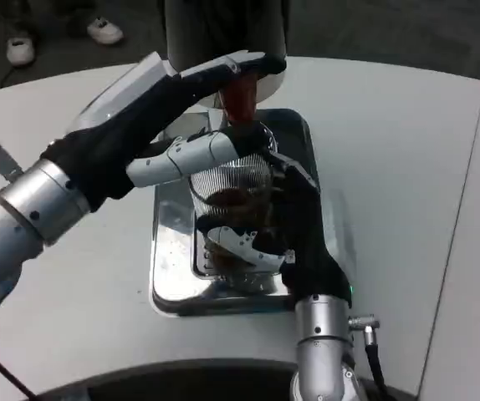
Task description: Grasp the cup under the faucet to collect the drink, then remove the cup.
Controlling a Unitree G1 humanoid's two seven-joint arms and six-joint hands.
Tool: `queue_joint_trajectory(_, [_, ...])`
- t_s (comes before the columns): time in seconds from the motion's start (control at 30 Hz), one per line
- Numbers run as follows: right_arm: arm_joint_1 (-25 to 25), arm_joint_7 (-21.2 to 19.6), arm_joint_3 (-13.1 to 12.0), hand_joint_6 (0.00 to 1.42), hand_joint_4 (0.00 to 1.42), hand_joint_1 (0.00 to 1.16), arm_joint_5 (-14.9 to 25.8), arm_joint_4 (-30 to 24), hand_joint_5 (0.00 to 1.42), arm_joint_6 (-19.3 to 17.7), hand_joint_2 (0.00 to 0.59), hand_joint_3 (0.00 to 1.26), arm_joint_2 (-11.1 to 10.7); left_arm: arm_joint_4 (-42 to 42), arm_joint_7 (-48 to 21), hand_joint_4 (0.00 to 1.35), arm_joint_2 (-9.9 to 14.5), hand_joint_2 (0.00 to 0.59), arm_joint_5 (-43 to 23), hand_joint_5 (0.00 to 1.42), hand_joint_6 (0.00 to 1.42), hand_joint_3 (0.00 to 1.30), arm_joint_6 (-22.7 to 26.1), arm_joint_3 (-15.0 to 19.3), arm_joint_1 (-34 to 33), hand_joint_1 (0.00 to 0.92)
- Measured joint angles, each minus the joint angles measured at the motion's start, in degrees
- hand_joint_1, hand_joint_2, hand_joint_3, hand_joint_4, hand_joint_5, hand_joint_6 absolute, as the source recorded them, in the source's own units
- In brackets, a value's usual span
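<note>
Sitting on the shiny metal drip tray (169, 288), the clear ribbed cup (232, 188) has dark brown drink pooled in its lower part and is parked right under the faucet (240, 96), which has a reddish-brown handle above its spout. Right hand (286, 225) comes up from just below the cup and its black and white fingers (240, 244) wrap around the cup's near and right sides, so that one's gripping the cup. Left hand (202, 109) reaches in from the cup's left, stretched up over the faucet's top, with white fingers (194, 154) pressing down beside the cup's rim; it's open, not closed around the lever. Tray sits on the white tabletop (390, 167), and behind the faucet is the dispenser's dark body (223, 25).
</note>
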Motion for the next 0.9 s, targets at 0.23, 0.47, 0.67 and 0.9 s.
queue_joint_trajectory(0.23, [-0.1, -0.9, -0.2, 0.74, 0.72, 0.9, 0.0, -0.1, 0.83, -0.1, 0.158, 0.63, 0.0, 0.0, -0.9, 0.03, -1.9, 0.07, -6.5, 0.1, 0.05, 0.2, 4.0, 2.2, 1.0, 0.0])
queue_joint_trajectory(0.47, [-0.1, -1.1, -0.1, 0.9, 0.8, 0.93, 0.0, -0.1, 0.95, -0.1, 0.133, 0.73, 0.0, -0.4, -2.8, 0.0, -3.8, 0.08, -13.9, 0.05, 0.01, 0.08, 8.6, 4.2, 2.1, 0.0])
queue_joint_trajectory(0.67, [-0.1, -1.2, -0.1, 0.95, 0.82, 0.93, 0.0, -0.2, 1.0, -0.1, 0.133, 0.76, 0.0, -1.7, -3.5, 0.0, -4.4, 0.083, -18.0, 0.03, 0.0, 0.04, 11.1, 5.7, 3.6, 0.0])
queue_joint_trajectory(0.9, [4.1, -2.2, 2.8, 0.96, 0.82, 0.92, -2.6, -6.6, 1.01, 0.5, 0.131, 0.78, 0.1, -3.7, -4.5, 0.0, -5.0, 0.09, -20.2, 0.03, 0.0, 0.0, 12.3, 6.7, 5.4, 0.0])
